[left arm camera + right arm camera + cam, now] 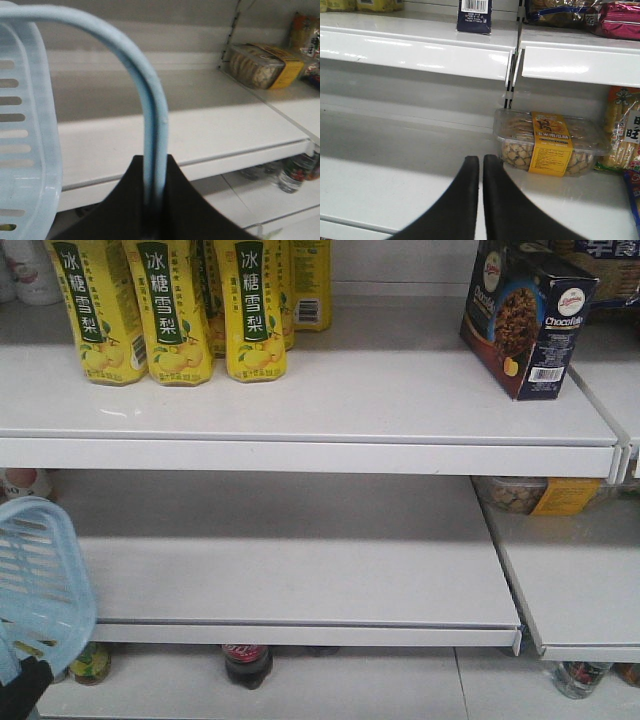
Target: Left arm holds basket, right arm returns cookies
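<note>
1. Gripping the hoop handle of the light blue slotted plastic basket [30, 150], the black left gripper [152, 200] has its jaws clenched around the bar, with the handle arching up out of them.
2. Below the upper white metal shelf [420, 42], the black right gripper [481, 200] points level at the shelving; its fingers [462, 200] are pressed nearly together, grasping nothing.
3. On that upper shelf, at its right end, the dark navy cardboard cookies box [525, 320] stands upright, angled, showing a chocolate cookie picture, white lettering and a barcode.
4. Beneath the shelf's right end lies a clear plastic biscuit tray [550, 145] with a yellow label.
</note>
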Robot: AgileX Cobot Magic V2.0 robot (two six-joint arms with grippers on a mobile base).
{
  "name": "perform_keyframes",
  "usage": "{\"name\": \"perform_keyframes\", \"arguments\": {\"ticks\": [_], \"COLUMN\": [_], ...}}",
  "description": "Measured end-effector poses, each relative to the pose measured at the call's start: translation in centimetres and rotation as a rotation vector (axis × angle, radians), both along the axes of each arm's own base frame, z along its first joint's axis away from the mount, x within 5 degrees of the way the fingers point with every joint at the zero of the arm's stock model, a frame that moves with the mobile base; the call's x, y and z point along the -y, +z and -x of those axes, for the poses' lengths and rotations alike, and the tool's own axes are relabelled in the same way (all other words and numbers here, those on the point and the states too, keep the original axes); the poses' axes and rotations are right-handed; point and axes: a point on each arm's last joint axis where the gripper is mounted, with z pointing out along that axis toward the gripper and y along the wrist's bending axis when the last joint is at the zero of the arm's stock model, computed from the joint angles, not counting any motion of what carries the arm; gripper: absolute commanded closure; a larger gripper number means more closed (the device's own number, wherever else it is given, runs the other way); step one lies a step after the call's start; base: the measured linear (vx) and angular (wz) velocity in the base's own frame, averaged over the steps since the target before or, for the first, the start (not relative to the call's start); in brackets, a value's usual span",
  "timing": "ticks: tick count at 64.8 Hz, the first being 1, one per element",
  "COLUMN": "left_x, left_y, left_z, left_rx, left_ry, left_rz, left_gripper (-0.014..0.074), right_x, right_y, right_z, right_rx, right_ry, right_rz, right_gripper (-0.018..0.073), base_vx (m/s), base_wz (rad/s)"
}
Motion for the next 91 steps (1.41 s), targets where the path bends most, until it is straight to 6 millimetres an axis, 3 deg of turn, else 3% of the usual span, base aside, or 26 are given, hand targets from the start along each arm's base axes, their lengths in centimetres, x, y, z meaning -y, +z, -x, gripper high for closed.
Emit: {"name": "perform_keyframes", "arguments": {"ticks": [10, 40, 91], "left_x": [-1.0, -3.0, -3.1], "left_y": [0.5, 0.1, 0.0], "left_z": [0.3, 1.6, 1.7], "left_rx": [0.095, 0.117, 0.110], "left_ry": [0.099, 0.374, 0.381], "left_rz": [-0.034, 0.007, -0.044], "left_gripper": [0.0599, 0.0599, 0.0599], "right_x": [0.0, 0.0, 0.0], "right_y": [0.0, 0.0, 0.0], "right_z": [0.0, 0.0, 0.0], "right_rx": [0.000, 0.000, 0.000], "right_ry": [0.000, 0.000, 0.000], "right_rz": [0.000, 0.000, 0.000], "right_gripper": [0.0570, 0.0570, 0.0570], "base_vx": [0.00, 0.00, 0.00], "base_wz": [0.00, 0.00, 0.00]}}
